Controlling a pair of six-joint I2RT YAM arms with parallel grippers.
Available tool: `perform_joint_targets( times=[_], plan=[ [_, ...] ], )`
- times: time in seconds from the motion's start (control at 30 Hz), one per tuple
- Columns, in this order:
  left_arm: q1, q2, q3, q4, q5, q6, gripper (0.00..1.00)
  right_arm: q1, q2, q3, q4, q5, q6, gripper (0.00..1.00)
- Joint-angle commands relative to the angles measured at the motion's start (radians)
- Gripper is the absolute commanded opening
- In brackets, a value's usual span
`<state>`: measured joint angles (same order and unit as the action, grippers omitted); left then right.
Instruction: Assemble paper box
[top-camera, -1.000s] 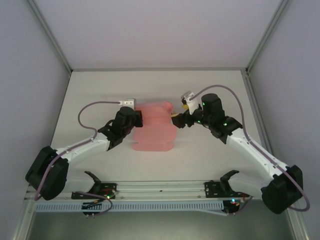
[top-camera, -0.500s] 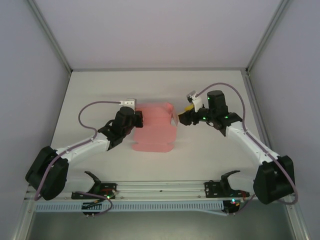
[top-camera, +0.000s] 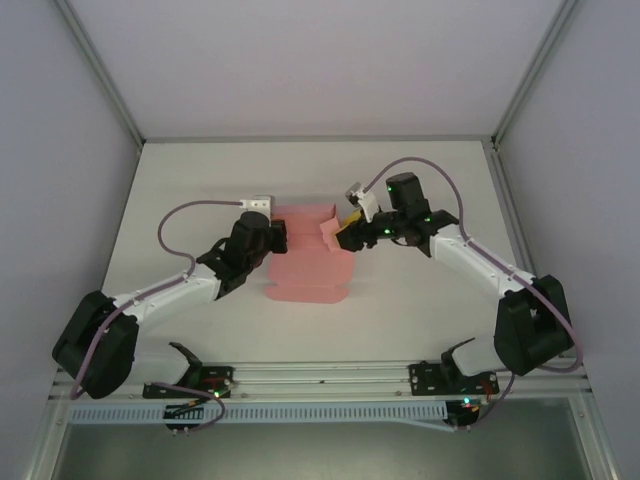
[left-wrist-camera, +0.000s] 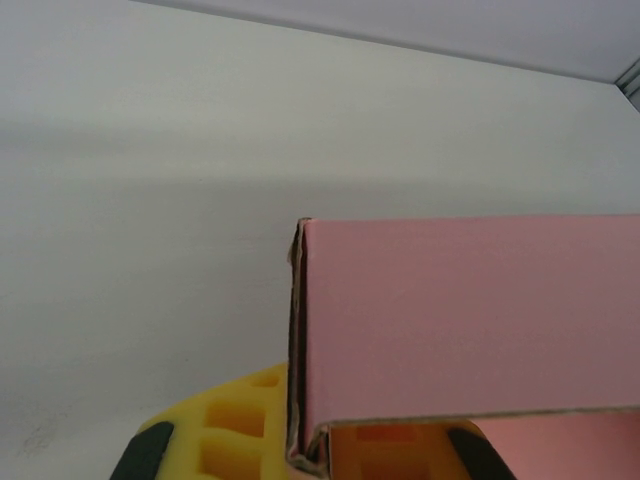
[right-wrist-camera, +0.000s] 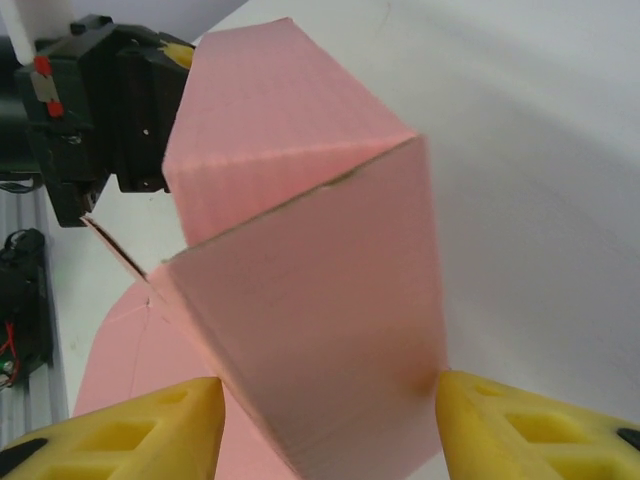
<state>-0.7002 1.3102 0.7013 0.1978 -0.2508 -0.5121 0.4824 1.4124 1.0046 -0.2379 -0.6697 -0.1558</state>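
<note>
White counter (top-camera: 200, 180) between pale enclosure panels. Top view: the paper box (top-camera: 305, 268) lies mid-counter btw the two arms. It's pink and part-folded, w/ most of the card flat. The left claw (top-camera: 270, 240) sits at its left edge. The right claw (top-camera: 340, 235) is at the far-right corner, where a flap (top-camera: 328, 232) stands raised off the sheet.

Left wrist view: the claw is closed on a thin upright side of the box, w/ yellow fingers (left-wrist-camera: 225, 435) pinching card near a corner. A pink panel runs off to the right above bare counter.

Right wrist view: the claw is about half open, not clamping. Its pads (right-wrist-camera: 520, 420) sit either side of the tilted flap, which has a crease near its top. Can't tell if the card actually presses on both pads.

Risks, my read:
- The flap looks only propped, so if the right claw backs off it prob. springs flat again.
- Pushing too hard or off-axis could buckle the card away from the crease, or pivot the whole box about the left pinch.
- The left grip holds a thin edge only, so it could slip or tear.
</note>
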Motion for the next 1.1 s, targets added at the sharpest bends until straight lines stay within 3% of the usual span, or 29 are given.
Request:
perform_joint_targets(
  times=[0.0, 0.27, 0.4, 0.57, 0.63, 0.73, 0.8, 0.9, 1.07],
  plan=[
    [-0.005, 0.01, 0.043, 0.004, 0.019, 0.02, 0.0, 0.04, 0.014, 0.016, 0.07, 0.136, 0.039, 0.54],
    [-0.026, 0.026, 0.069, -0.017, -0.001, 0.006, 0.0, 0.119, 0.047, -0.02, 0.264, 0.591, 0.219, 0.49],
    [-0.055, 0.058, 0.108, -0.048, -0.037, -0.003, 0.0, 0.165, 0.093, -0.041, 0.38, 0.761, 0.253, 0.27],
    [-0.074, 0.107, 0.181, -0.148, -0.18, -0.116, 0.0, 0.214, 0.144, 0.011, 0.32, 1.032, 0.265, 0.0],
    [-0.071, 0.154, 0.241, -0.277, -0.288, -0.22, 0.0, 0.225, 0.165, 0.052, 0.238, 1.196, 0.318, 0.0],
    [-0.057, 0.267, 0.379, -0.615, -0.487, -0.429, 0.0, 0.227, 0.19, 0.098, 0.117, 1.439, 0.433, 0.0],
    [-0.019, 0.309, 0.402, -0.716, -0.478, -0.504, 0.0, 0.227, 0.195, 0.096, 0.097, 1.567, 0.462, 0.0],
    [0.039, 0.285, 0.335, -0.717, -0.469, -0.551, 0.0, 0.212, 0.228, 0.11, 0.034, 1.735, 0.485, 0.0],
    [0.083, 0.268, 0.325, -0.838, -0.53, -0.606, 0.0, 0.183, 0.249, 0.098, 0.054, 1.837, 0.434, 0.0]
  ],
)
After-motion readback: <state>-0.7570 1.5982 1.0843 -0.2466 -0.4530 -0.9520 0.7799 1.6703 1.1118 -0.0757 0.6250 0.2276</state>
